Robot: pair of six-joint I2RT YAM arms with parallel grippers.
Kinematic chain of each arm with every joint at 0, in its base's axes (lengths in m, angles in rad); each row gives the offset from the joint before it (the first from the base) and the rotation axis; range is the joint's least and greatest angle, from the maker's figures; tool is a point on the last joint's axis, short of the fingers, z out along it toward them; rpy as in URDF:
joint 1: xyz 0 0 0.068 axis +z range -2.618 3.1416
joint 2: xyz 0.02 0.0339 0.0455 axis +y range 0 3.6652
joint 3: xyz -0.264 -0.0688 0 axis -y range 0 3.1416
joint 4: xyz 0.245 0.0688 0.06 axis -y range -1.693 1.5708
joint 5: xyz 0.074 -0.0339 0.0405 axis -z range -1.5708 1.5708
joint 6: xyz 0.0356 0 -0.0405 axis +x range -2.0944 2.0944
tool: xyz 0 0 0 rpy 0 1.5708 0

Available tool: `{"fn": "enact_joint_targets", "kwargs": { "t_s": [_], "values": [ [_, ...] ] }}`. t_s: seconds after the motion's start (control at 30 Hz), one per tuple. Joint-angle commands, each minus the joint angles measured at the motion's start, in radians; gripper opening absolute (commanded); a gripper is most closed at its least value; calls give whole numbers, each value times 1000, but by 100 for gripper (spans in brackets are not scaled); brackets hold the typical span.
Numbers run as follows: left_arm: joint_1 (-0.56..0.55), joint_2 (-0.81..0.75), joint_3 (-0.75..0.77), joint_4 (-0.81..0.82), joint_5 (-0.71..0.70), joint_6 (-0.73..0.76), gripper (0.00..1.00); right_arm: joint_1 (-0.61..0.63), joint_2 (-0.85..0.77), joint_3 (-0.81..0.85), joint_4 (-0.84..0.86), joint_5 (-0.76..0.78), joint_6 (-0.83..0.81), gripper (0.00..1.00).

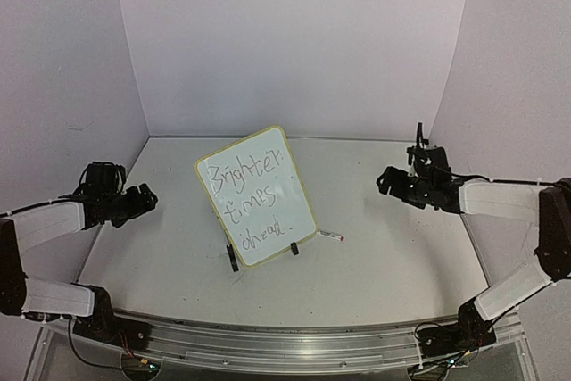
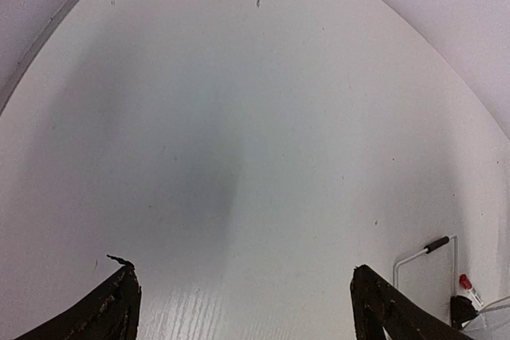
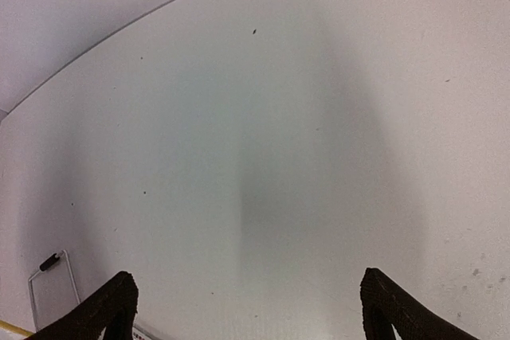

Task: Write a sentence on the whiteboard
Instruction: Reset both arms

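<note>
Whiteboard (image 1: 256, 195) stands tilted back on its 2 black feet (image 1: 233, 263) in the middle of the table (image 1: 384, 260), yellow rim, face toward the top camera. Sentence (image 1: 248, 192) fills it in 3 lines of thin dark handwriting: "Brighter times ahead." Small white stick (image 1: 331, 236) with a red tip lies on the table just right of the board, probably a marker, too small to be sure. Left gripper (image 1: 145, 196) hovers well left of the board, jaws spread wide, nothing between them; fingers (image 2: 107, 308) sit far apart over bare tabletop. Right gripper (image 1: 384, 181) is well right of the board, likewise spread wide and empty, fingers (image 3: 103, 308) apart.
</note>
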Motion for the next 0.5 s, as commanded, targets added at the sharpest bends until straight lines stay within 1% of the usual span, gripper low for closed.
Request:
{"fn": "enact_joint_targets", "kwargs": {
  "t_s": [0.0, 0.13, 0.23, 0.37, 0.47],
  "values": [
    [25, -50, 56, 128, -117, 58, 92, -51, -216, -96, -45, 159, -131, 96],
    [25, -160, 11, 206, -269, 120, 95, -57, -439, -219, 16, 286, -239, 98],
    [25, -234, -70, 274, -355, 158, 99, -57, -587, -326, 98, 355, -293, 98],
    [25, -291, -198, 372, -392, 184, 99, -57, -706, -451, 168, 405, -308, 98],
    [25, -301, -246, 401, -396, 191, 99, -58, -759, -510, 183, 444, -312, 98]
  ]
}}
